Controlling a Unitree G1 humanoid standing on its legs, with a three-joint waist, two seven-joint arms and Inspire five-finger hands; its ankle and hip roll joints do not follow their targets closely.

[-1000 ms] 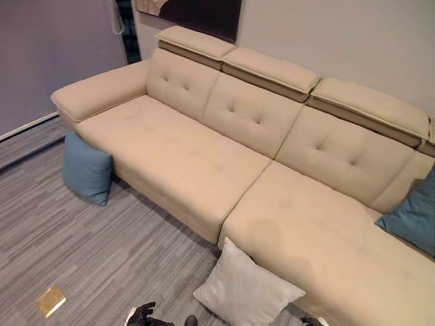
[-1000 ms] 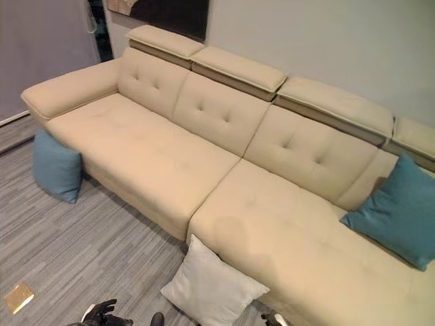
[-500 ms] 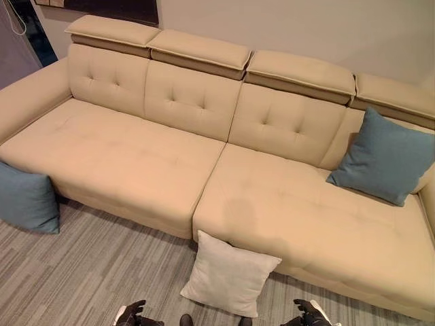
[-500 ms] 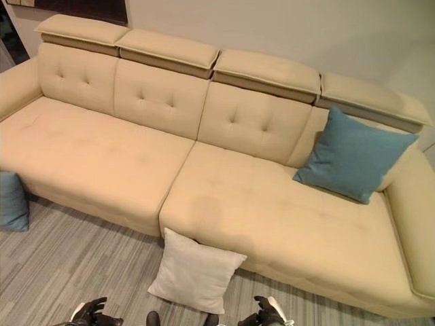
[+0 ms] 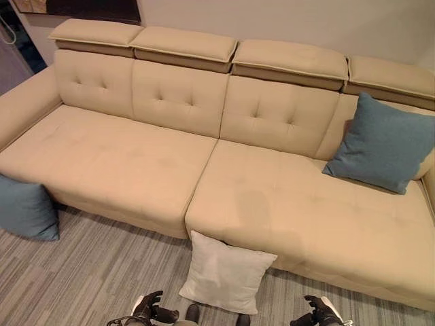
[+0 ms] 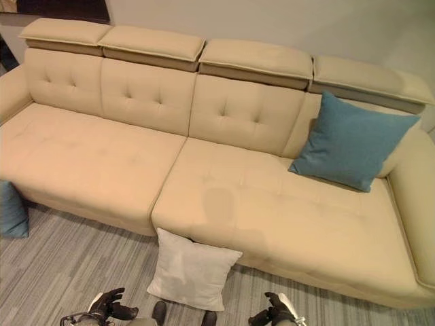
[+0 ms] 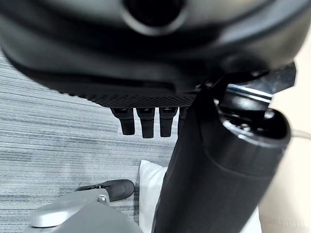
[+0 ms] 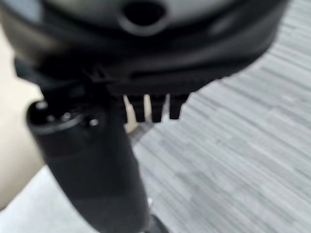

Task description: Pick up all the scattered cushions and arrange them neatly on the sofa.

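Grey striped flooring runs before a long beige sofa (image 5: pixel 204 156). Leaning on its front, the white cushion (image 5: pixel 226 280) looks light and soft; gripping opposite edges seems best. Blue cushions sit on the floor (image 5: pixel 26 208) and the seat (image 5: pixel 383 143). Left hand (image 5: pixel 148 309) and right hand (image 5: pixel 319 314) hang slack, empty.

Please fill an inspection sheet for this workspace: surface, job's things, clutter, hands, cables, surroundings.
Surface: beige tufted fabric sofa; grey striped floor before it.
Job's things: square teal cushion leans upright at the sofa's right end; another teal cushion stands on the floor by its left front; square white cushion leans on the sofa's front.
Clutter: nothing seen.
Hands: left hand and right hand low, holding nothing, fingers relaxed.
Cables: nothing seen.
Surroundings: pale wall, dark picture.
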